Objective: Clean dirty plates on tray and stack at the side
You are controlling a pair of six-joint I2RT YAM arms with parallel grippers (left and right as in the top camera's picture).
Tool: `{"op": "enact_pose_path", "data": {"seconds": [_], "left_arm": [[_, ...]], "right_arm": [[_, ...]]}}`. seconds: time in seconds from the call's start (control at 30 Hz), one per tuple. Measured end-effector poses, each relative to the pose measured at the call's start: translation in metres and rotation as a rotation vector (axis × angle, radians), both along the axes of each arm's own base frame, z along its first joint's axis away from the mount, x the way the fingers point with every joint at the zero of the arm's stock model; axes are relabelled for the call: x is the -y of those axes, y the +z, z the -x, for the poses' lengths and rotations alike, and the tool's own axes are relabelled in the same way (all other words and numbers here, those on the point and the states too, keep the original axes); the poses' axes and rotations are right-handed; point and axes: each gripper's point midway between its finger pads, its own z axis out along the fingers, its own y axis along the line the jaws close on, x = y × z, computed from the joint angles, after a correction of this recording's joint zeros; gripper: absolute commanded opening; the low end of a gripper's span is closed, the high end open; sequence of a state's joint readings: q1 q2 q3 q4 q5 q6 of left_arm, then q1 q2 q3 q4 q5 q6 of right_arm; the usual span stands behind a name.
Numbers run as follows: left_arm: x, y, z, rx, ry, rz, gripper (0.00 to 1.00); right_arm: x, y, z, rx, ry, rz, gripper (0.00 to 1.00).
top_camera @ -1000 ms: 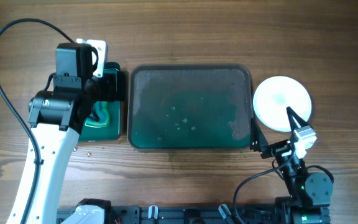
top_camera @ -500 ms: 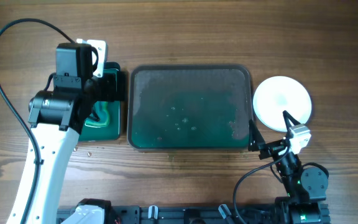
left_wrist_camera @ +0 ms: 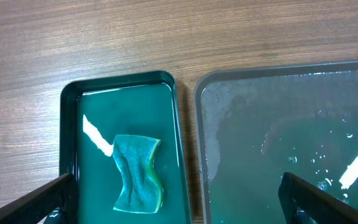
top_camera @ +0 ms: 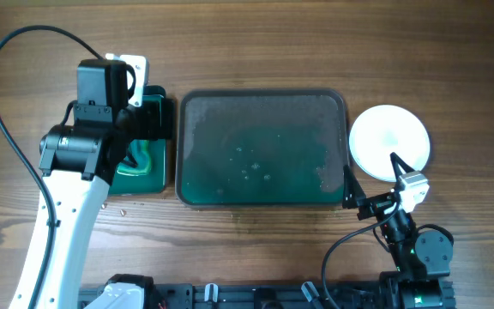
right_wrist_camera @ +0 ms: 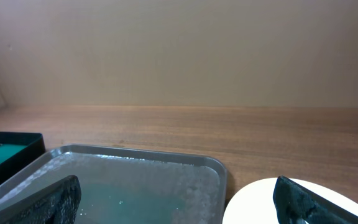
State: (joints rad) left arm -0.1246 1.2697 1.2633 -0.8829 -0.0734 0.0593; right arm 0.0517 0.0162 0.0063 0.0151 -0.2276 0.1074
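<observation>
R fingers (top_camera: 398,163) spread, empty; white plate (top_camera: 389,137) just beyond, on bench (top_camera: 256,43) right of tray (top_camera: 262,107). L fingers (left_wrist_camera: 39,200) spread above sponge (left_wrist_camera: 137,173).

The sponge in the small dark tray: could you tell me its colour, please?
Teal sponge with a yellow-green edge, clearest in the left wrist view.

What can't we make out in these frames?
- Overhead: the left arm covers most of the small tray and the sponge, so how the sponge lies can only be read from the left wrist view.
- Right wrist: the plate is cut off by the bottom edge. Neither view shows whether it is one plate or a stack.
- Overhead: the specks on the table beside the left arm are too small to identify.
</observation>
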Motion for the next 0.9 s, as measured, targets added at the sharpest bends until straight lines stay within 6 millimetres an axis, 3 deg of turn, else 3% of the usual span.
{"op": "enact_pose_path", "data": {"seconds": [0.13,0.23,0.33,0.43,0.5,0.6,0.7,0.9], "left_arm": [[0.000,0.002,0.001,0.005,0.000,0.001,1.00],[-0.001,0.014,0.007,0.041,0.000,0.005,1.00],[-0.003,0.043,0.025,0.137,0.000,0.018,1.00],[-0.006,0.087,0.051,0.349,0.001,0.045,1.00],[-0.008,0.100,0.068,0.485,0.002,0.065,1.00],[-0.011,0.091,0.090,0.603,0.006,0.087,1.00],[-0.012,0.068,0.102,0.691,0.019,0.122,1.00],[-0.013,0.023,0.107,0.827,0.053,0.221,1.00]], "right_arm": [[0.000,0.000,0.000,0.000,0.000,0.000,1.00],[0.000,0.000,0.000,-0.001,0.000,0.000,1.00],[0.000,0.000,0.000,-0.001,0.000,0.000,1.00],[0.000,0.000,0.000,0.000,0.000,0.000,1.00],[0.000,0.000,0.000,-0.001,0.000,0.000,1.00],[0.000,-0.001,0.000,-0.002,0.000,0.000,1.00],[0.000,-0.001,0.000,-0.003,0.000,0.000,1.00],[0.000,-0.001,0.000,-0.002,0.000,0.000,1.00]]}}
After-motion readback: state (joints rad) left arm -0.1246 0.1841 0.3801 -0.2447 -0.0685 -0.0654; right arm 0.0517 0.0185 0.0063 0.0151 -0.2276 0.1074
